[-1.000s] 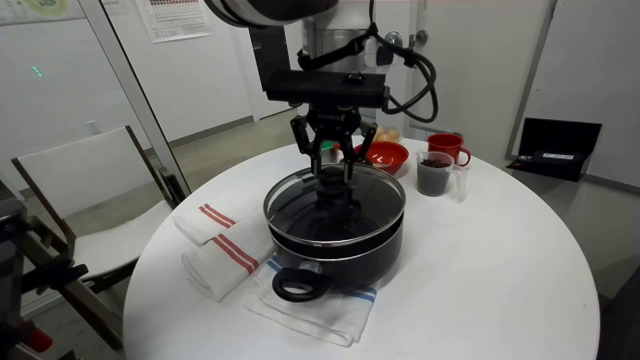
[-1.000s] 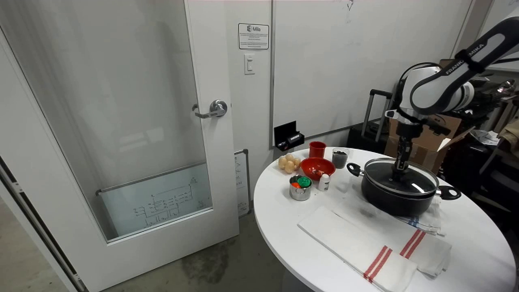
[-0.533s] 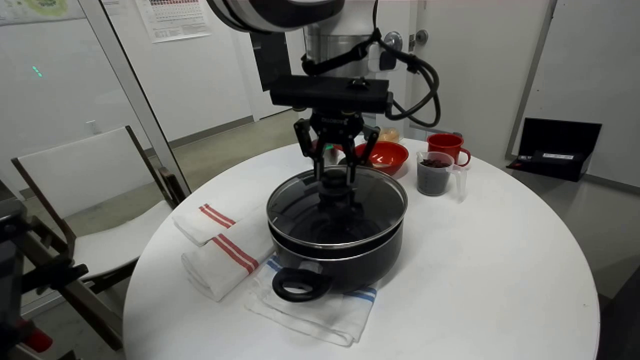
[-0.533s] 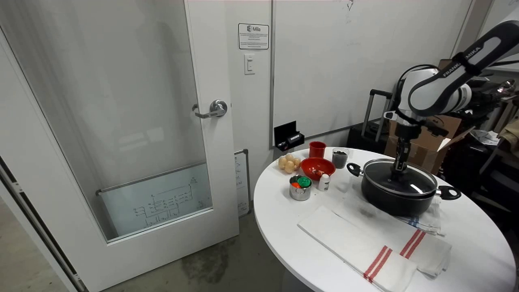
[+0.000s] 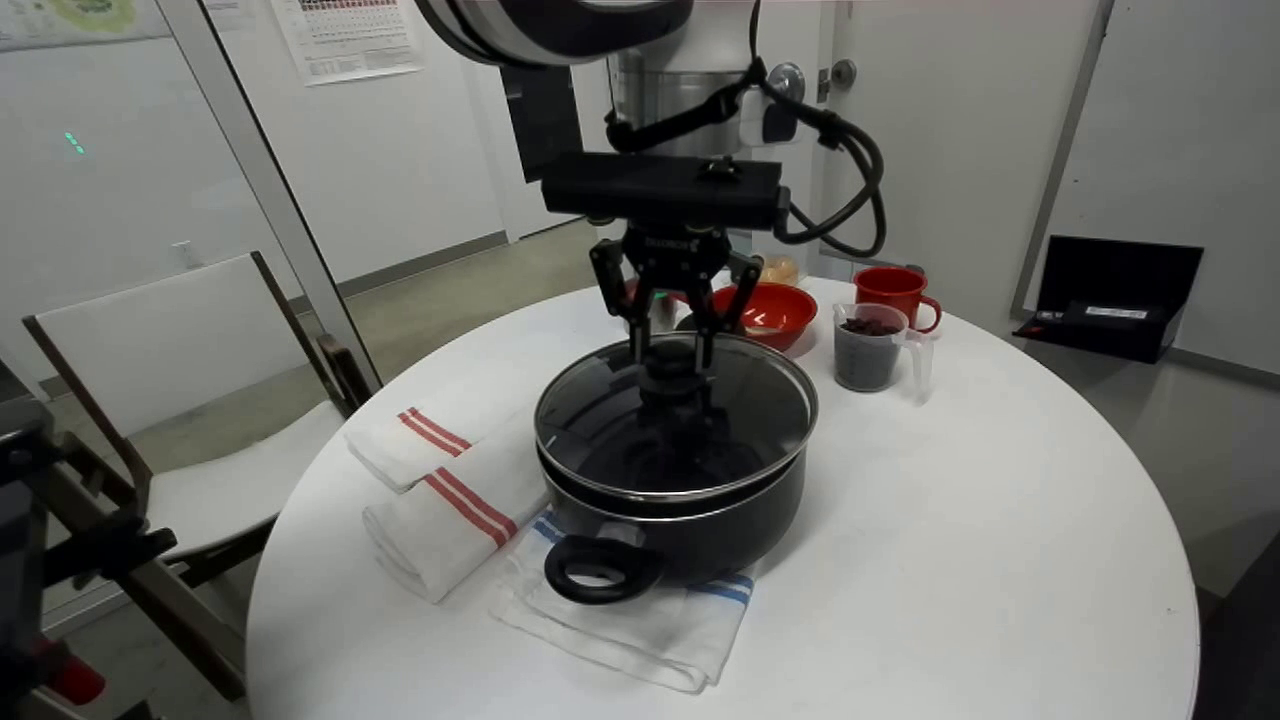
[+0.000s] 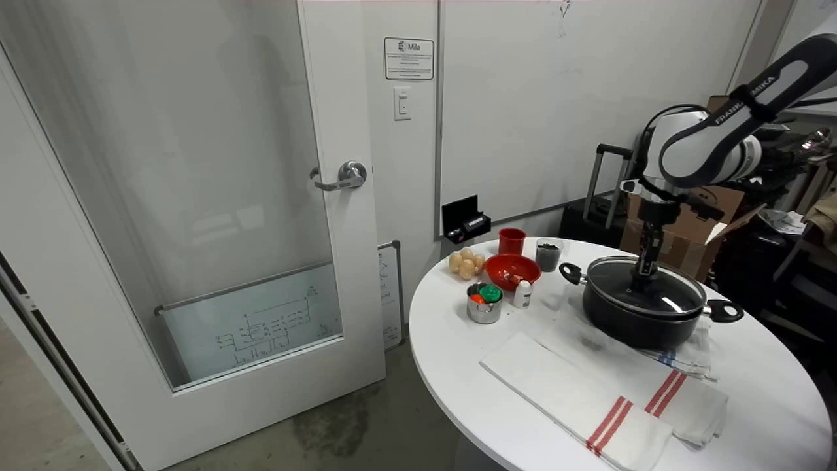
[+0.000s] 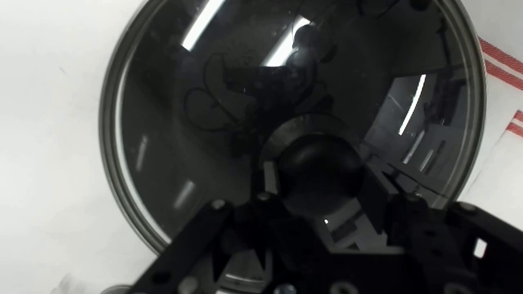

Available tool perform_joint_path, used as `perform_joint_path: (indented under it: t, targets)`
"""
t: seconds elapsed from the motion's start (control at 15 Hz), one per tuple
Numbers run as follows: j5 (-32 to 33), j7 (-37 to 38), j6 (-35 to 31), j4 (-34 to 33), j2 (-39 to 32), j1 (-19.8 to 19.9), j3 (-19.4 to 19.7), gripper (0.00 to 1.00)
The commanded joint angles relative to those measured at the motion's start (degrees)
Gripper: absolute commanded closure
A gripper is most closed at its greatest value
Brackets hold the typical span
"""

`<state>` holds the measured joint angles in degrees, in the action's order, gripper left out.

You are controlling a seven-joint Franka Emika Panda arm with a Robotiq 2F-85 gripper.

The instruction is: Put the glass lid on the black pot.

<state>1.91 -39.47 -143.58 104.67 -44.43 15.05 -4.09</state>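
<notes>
The glass lid (image 5: 590,440), with its metal rim, hangs level over the black pot (image 5: 745,535); both also show in an exterior view, the lid (image 6: 677,294) and the pot (image 6: 631,327). A thin dark band shows between the lid's rim and the pot's near rim. The lid sits slightly to the right there; I cannot tell whether it touches at the back. My gripper (image 5: 672,362) is shut on the lid's dark knob, one finger on each side. In the wrist view the gripper (image 7: 322,179) flanks the knob (image 7: 318,163), and the lid hides the pot.
The pot stands on a blue-striped towel (image 5: 640,635), beside red-striped towels (image 5: 440,530). Behind are a red bowl (image 5: 775,310), a measuring cup (image 5: 865,355) and a red mug (image 5: 890,288). A steel cup (image 6: 484,311) and white bottle (image 6: 522,296) stand near the bowl.
My gripper and the lid have moved slightly down and to the right in an exterior view. The dark band between lid rim and pot rim is narrower. The pot has not moved.
</notes>
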Motion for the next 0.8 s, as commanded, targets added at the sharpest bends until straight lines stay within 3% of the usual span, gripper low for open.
perform_joint_path:
  t: [0.0,0.73]
  targets:
    - [-0.6,-0.1,1.3,-0.3,0.7,0.7,-0.7,0.75]
    - [-0.4,0.0,1.7,0.0,0.1,0.5,-0.7,0.75]
